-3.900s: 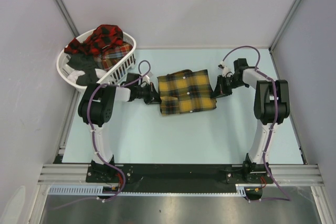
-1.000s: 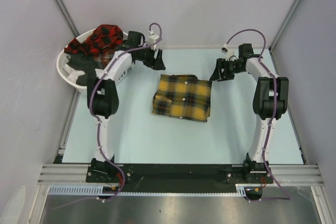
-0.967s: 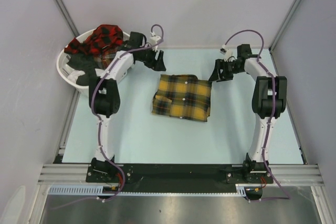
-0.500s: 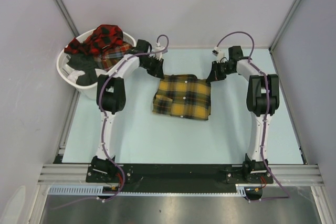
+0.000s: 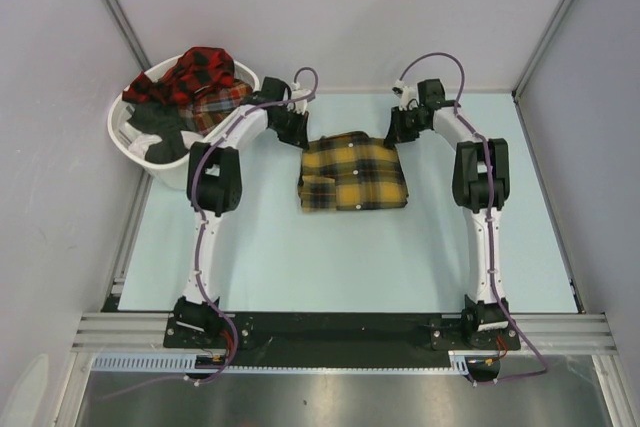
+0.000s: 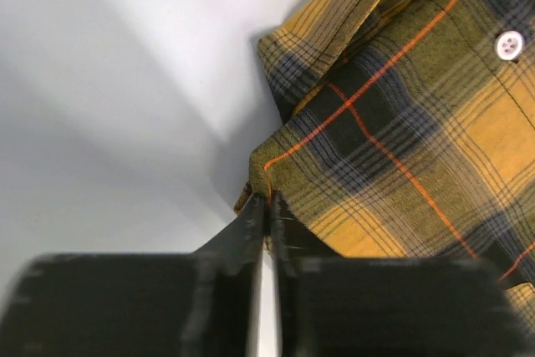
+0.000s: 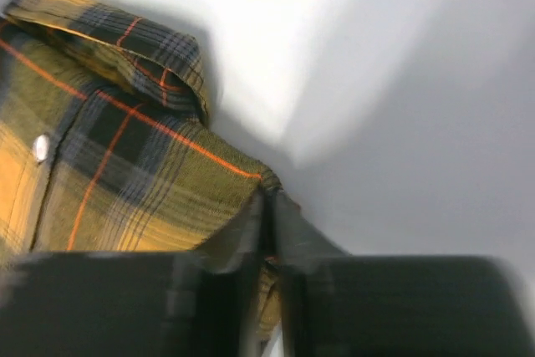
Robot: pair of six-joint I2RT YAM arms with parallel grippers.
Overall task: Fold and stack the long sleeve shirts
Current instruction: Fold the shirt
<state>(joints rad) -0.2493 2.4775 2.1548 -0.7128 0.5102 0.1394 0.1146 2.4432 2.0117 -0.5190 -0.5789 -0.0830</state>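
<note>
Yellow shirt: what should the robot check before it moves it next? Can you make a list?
1. Left gripper shut on the yellow shirt's far left corner: ok.
2. Right gripper shut on its far right corner: ok.
3. Every cloth layer pinched: cannot tell.
4. Shirt lying smooth: not ok, near left part looks rumpled.
5. Red shirts out of the way in the basket: ok.

The left arm (image 5: 215,179) and right arm (image 5: 478,172) are stretching far forward and angling inward toward each other, the left end effector (image 6: 269,206) and right end effector (image 7: 269,202) each pinching closed on a far corner of the shirt (image 5: 352,172).
</note>
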